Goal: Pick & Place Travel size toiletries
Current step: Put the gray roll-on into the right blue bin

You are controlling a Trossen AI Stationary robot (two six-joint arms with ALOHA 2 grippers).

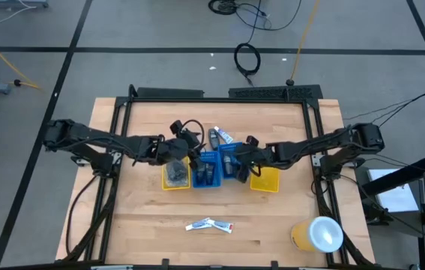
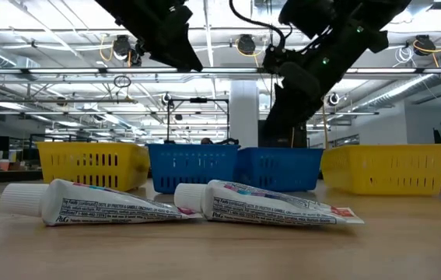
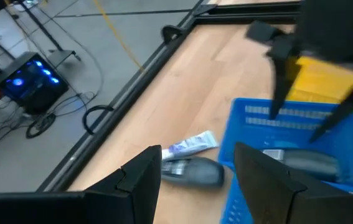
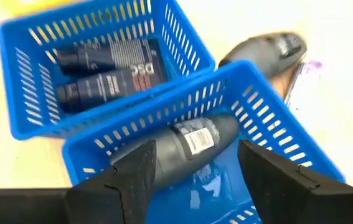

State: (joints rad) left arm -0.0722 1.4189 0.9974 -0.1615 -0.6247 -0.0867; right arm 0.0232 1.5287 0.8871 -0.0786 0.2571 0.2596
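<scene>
While both arms hang over the row of trays at the middle of the tabletop, we note the following.

Left gripper: the left gripper (image 3: 195, 180) is above the gap between the left yellow tray (image 1: 175, 178) and the blue trays; its jaws stand well apart and hold nothing.

Right gripper: the right gripper (image 4: 195, 168) is over the right blue tray (image 4: 269, 130); its jaws are partly open and empty.

Bottle under the right jaws: a dark bottle (image 4: 185, 146) lies on its side on the floor of this tray, its body crossing the gap between the two fingers, below them. We cannot tell whether they touch it.

Other bottles: two dark bottles (image 4: 111, 71) lie side by side in the left blue tray (image 1: 205, 174); one more dark bottle (image 3: 193, 172) lies on the bare wood just beside a small tube (image 3: 192, 144), behind the blue trays toward the far edge.

Tubes: two white tubes (image 1: 209, 224) lie together near the front edge of the tabletop, well apart from both grippers.

Handling: we judge the bottles light, stiff and smooth, so they may roll or slip; the best hold is across the middle of the body. The tubes look soft and flat; we would pinch them near the cap end.

Other things: a right yellow tray (image 1: 266, 180); a large cylinder (image 1: 318, 233) at the front right corner.
</scene>
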